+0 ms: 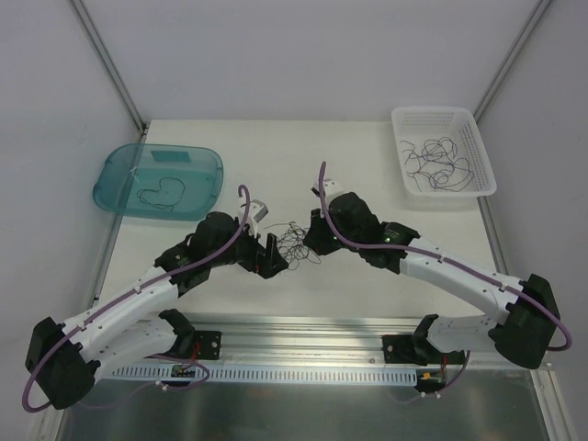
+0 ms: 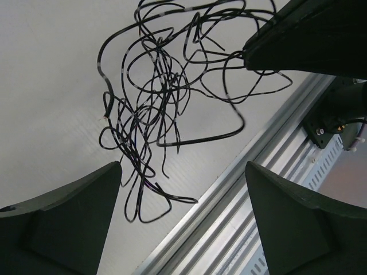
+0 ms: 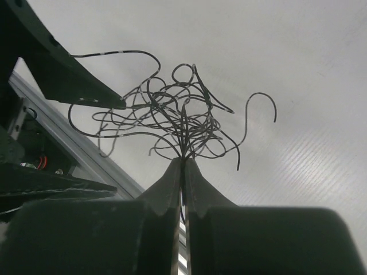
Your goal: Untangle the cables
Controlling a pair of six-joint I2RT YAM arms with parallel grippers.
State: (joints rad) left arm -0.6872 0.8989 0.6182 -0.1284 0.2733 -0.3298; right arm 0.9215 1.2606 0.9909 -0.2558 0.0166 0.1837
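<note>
From where I stand, the tangle of cables (image 1: 295, 243) hangs in the middle of the white table (image 1: 276, 156), just between the two arms. The right gripper (image 3: 183, 164) has its fingers pressed flat together on a pinch of strands at the bunch's lower side, and loops fan out above it. One free end curls off alone to the right. The left gripper (image 2: 183, 166) stands wide, its two dark fingers (image 2: 69, 217) well apart with the lowest loops dangling between them. From the right wrist, one left fingertip reaches the bunch's left side, though I cannot tell whether it touches a strand. On the near side there is little room, as the aluminium rail (image 1: 303, 331) along the table's front edge runs close below the tangle. Beyond it a broad stretch of bare tabletop opens toward the back wall. A teal tray (image 1: 197, 184) sits at the far left edge with a lone cable (image 1: 165, 191) curled inside. A white basket (image 1: 432, 111) sits at the far right edge and holds a heap of further cables (image 1: 441, 161). Both containers lie well apart from the grippers.
</note>
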